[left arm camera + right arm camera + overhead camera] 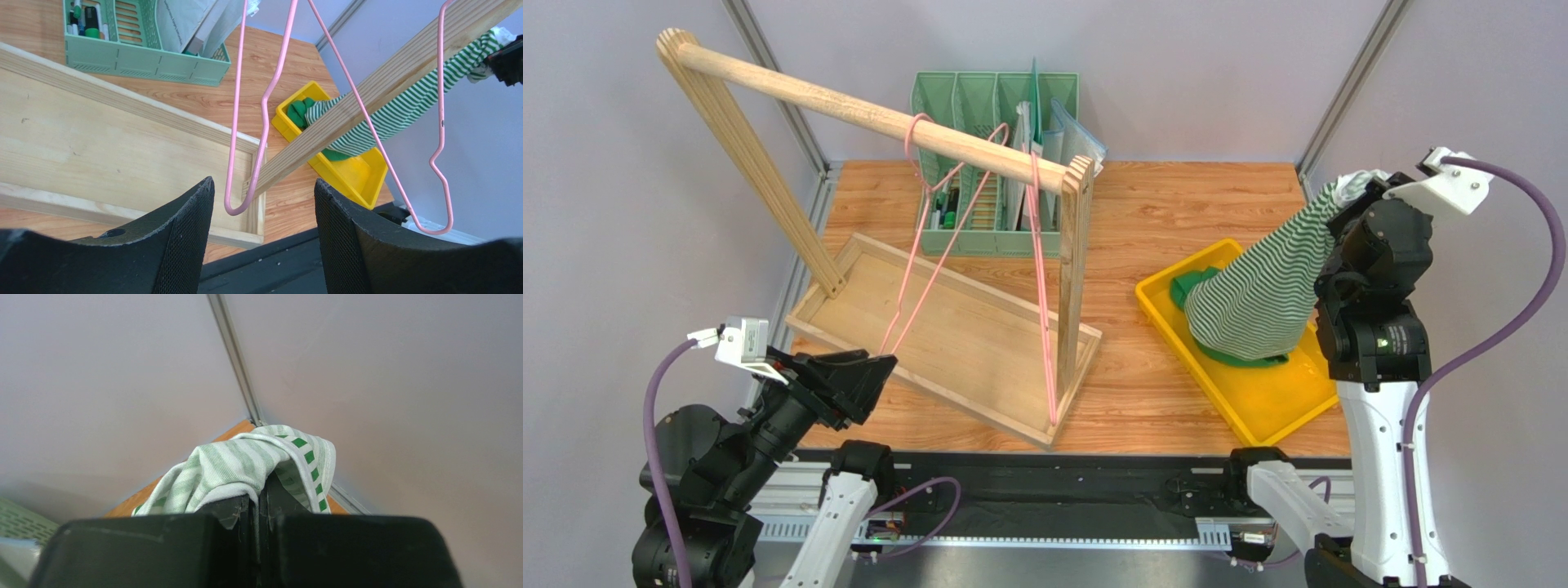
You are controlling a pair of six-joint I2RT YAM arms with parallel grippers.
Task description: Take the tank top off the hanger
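Above the table (1185, 208) my raised right gripper (258, 499) pinches the top (1259, 294), which drapes into the bin (1286, 414), while my left gripper (264, 187) is also raised, fingers apart, before the hanger (265, 125).

No legible text, label, brand, number or sign in any view. Papers (184, 24) and markers (91, 18) in the green organizer (141, 64) too small and blurred to make out any print.

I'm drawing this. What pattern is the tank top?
The tank top has green-and-white stripes; top external view.
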